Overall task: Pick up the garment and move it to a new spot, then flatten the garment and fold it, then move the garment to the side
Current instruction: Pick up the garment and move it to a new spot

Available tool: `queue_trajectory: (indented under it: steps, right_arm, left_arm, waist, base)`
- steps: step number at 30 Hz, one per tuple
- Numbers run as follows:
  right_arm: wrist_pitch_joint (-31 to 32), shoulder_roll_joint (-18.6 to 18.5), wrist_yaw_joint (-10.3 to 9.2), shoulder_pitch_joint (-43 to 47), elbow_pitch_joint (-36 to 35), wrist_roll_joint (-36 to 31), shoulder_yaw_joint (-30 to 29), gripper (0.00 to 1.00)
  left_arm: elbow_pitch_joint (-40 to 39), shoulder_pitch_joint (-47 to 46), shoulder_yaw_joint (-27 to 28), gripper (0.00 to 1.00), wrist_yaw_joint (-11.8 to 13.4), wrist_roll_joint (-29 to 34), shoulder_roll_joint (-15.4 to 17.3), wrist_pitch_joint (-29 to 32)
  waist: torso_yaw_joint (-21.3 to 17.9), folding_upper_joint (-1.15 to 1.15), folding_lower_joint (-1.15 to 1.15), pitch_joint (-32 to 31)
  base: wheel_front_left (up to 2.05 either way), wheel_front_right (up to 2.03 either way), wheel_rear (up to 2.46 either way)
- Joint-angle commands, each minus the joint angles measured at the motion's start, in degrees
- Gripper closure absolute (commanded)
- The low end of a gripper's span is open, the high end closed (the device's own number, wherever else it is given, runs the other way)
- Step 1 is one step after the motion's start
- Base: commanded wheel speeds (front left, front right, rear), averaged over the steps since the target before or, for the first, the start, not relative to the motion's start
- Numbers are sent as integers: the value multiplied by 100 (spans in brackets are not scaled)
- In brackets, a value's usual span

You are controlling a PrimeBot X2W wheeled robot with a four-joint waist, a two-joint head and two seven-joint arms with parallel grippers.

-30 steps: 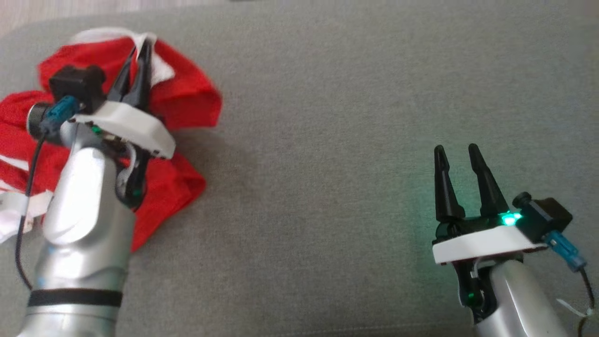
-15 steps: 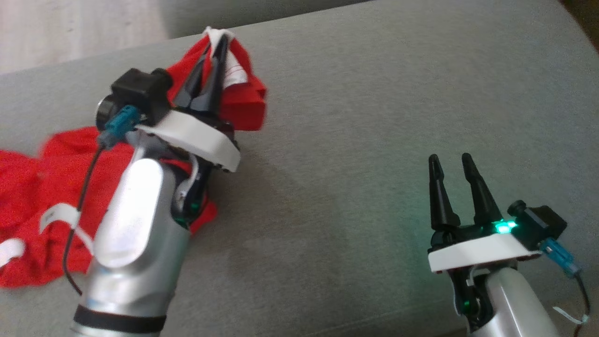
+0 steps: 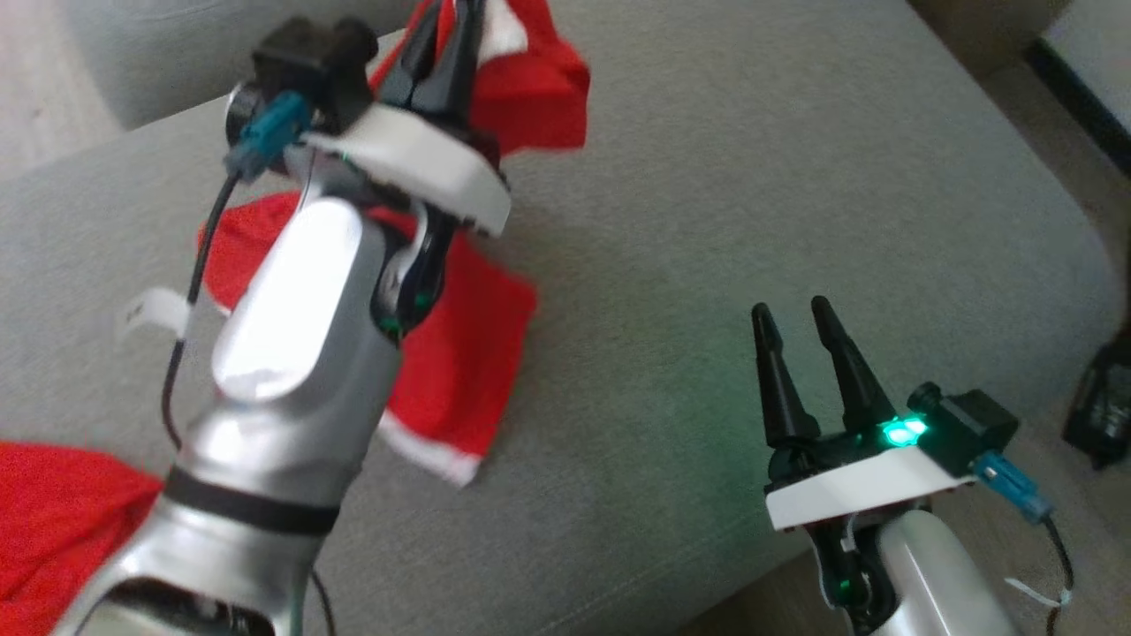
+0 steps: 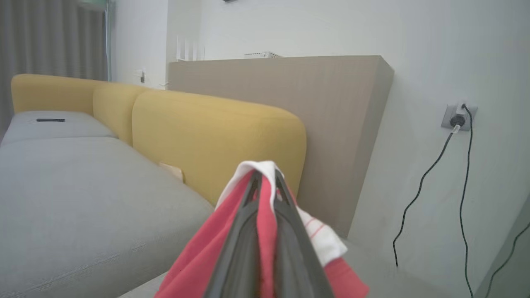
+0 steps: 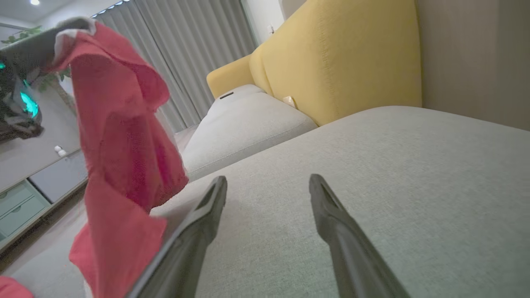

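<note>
Red and limp, the garment [image 3: 468, 353] hangs lifted off the grey sofa seat [image 3: 707, 177], pinched at a white-banded edge by the robot's left hand [image 3: 455, 13], whose two dark fingers are clamped tight on the fabric. In the left wrist view the white trim [image 4: 256, 165] folds over the fingertips while red cloth drapes down on either side. Gripping one edge lets the rest fall free under its own weight, which should make the piece easier to carry to a fresh spot on the seat and lay out. The job looks to be in its first step, the carry, with flattening and folding not yet done.

The lower folds hang close to the cushion, with a white hem [image 3: 433, 455] at the bottom corner; whether it touches the seat cannot be told. A separate patch of red [image 3: 53, 521] lies at the lower left of the head view, and whether it belongs to the same piece is unclear.

The right hand [image 3: 791, 309] waits well apart near the seat's front edge, fingers spread and holding nothing, likely in reserve for the smoothing. The cloth looks thin and loosely knit. The seat is a flat, tightly woven grey, backed by a rounded yellow backrest [image 4: 215, 136].
</note>
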Motion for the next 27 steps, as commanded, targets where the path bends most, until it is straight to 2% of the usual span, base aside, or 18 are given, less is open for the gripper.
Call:
queue_trajectory:
  steps: [1,7,14,21,27]
  right_arm:
    - [-61,-26,44,-166,-206,35,165,0]
    - [-61,-26,44,-91,-213,-6,60,0]
    - [-61,-26,44,-49,-259,-129,-291,0]
    - [-61,-26,44,45,-290,-349,-789,0]
    - [-61,-26,44,174,-299,-569,-1017,0]
  left_arm:
    - [49,-525,7,0,111,-118,73,-137]
    - [555,-817,-104,0,254,-160,72,-386]
    - [616,-536,77,0,271,5,369,-535]
    - [-530,639,465,0,234,315,710,-545]
    - [-1451,2103,778,0,193,565,759,-546]
  waist:
    - [-174,0,0,-25]
    - [-76,0,0,-92]
    - [526,0,0,-211]
    - [1376,0,0,-426]
    - [1887,0,0,-603]
  base:
    - [0,0,0]
    - [0,0,0]
    - [0,0,0]
    - [0,0,0]
    - [0,0,0]
